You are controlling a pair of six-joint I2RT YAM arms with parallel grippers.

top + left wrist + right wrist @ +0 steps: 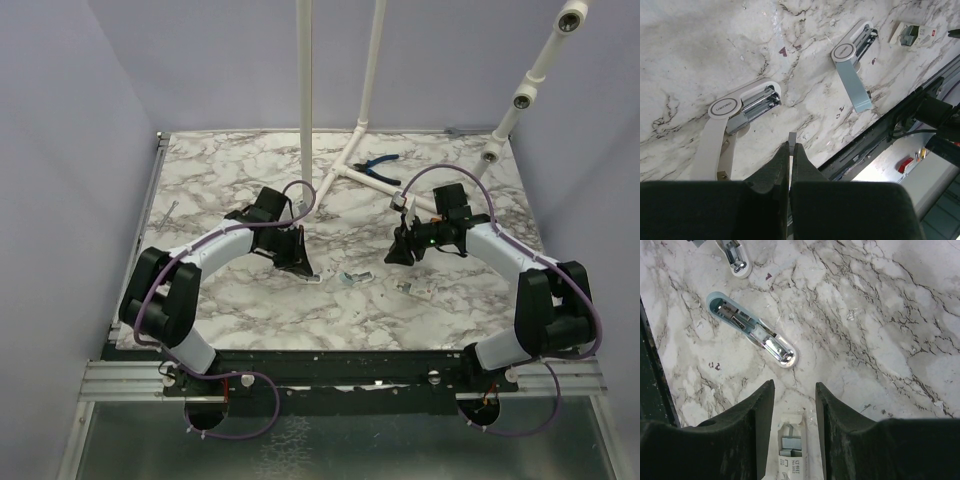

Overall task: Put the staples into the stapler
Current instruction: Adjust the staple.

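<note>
Two staplers lie ahead of the left gripper point(791, 146). The stapler point(852, 65), pale blue-green and hinged open, sits up and right of its tips, beyond the white stapler point(740, 107), with its long axis slanting away. Those fingers are pinched tight on what seems to be a small grey staple strip point(791, 136). The right gripper point(794, 385) hangs half-spread and holds nothing, the stapler ahead-left of its tips.

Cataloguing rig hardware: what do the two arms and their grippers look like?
The left arm and right arm have white shells, black joints and looping purple cables. The left gripper and right gripper are black, with matte, wedge-shaped jaws.
</note>
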